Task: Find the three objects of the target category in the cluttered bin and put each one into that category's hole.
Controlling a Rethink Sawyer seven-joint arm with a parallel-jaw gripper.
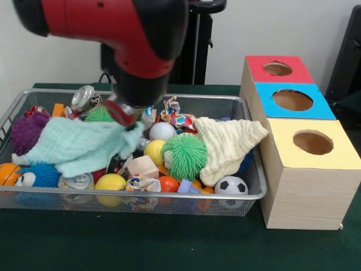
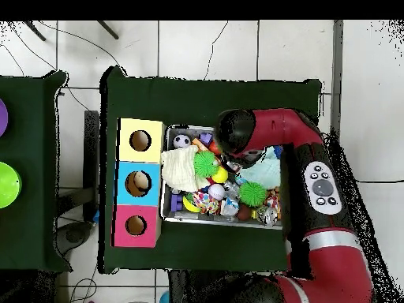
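The silver wire-mesh bin sits on the green table, filled with clutter; it also shows in the overhead view. No yellow duck toy shows in either view. Two yellow balls lie in the bin. My gripper hangs low over the bin's back middle, closed on a mint-green cloth. In the overhead view the red arm covers that part of the bin. Beside the bin stand light-wood boxes with holes, topped red, blue and yellow.
The bin also holds a cream cloth, a green spiky ball, a small soccer ball, a crushed can, a purple fuzzy toy, a blue fuzzy toy and a wood block.
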